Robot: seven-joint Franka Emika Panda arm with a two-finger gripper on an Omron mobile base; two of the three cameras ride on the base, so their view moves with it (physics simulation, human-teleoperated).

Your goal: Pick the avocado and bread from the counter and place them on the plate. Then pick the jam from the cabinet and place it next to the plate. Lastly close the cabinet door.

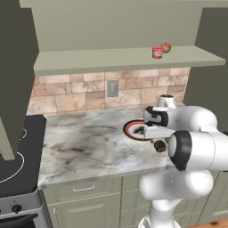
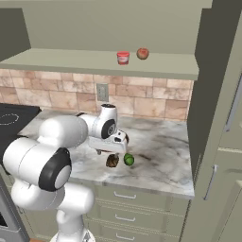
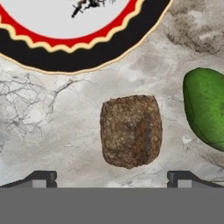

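Note:
The bread, a rough dark brown lump, lies on the marbled counter, ahead of my open gripper's two fingertips, nearer the right one. The hand hangs just above it with nothing in the jaws. The glossy green avocado rests right beside the bread, also seen as the avocado near the counter's front edge. The plate with its red and black rim lies just beyond; its rim peeks out behind the arm. The red jam jar stands on the open cabinet shelf.
A reddish apple-like ball sits next to the jam. An open cabinet door hangs at the left over a black stove. A tall cabinet bounds the counter on the right. A tiled wall runs behind.

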